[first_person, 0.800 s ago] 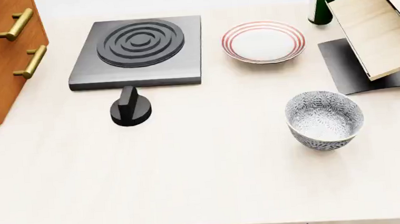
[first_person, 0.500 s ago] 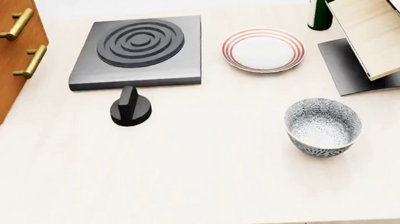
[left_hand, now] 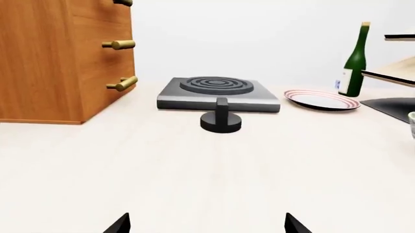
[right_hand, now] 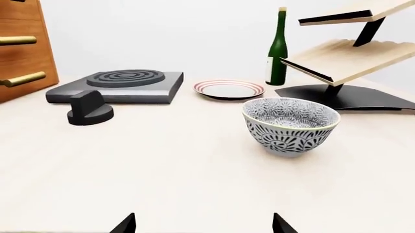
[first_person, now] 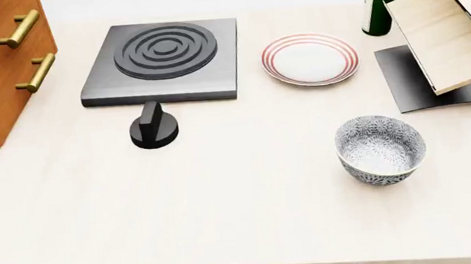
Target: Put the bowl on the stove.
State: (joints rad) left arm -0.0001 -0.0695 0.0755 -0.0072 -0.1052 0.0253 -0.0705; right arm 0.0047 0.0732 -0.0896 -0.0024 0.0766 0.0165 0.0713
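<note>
Shifted slightly toward the near edge since the earliest head frame, then settled: bowl (first_person: 381,150) upright on the tabletop (first_person: 241,219), well apart from the stove (first_person: 163,61), with open worktop between. Right tool (right_hand: 203,224) spread apart, holding nothing, aimed at the bowl; left tool (left_hand: 206,225) likewise parted. Best gripped by the rim, lifted clear of the knob. Bowl barely clipped in left wrist view; full in right wrist view.

A black knob (left_hand: 220,119) stood on the worktop (first_person: 223,201) ahead of the left jaws. A red-ringed plate (right_hand: 228,90) and green bottle (right_hand: 277,48) lay far beyond the right jaws.
</note>
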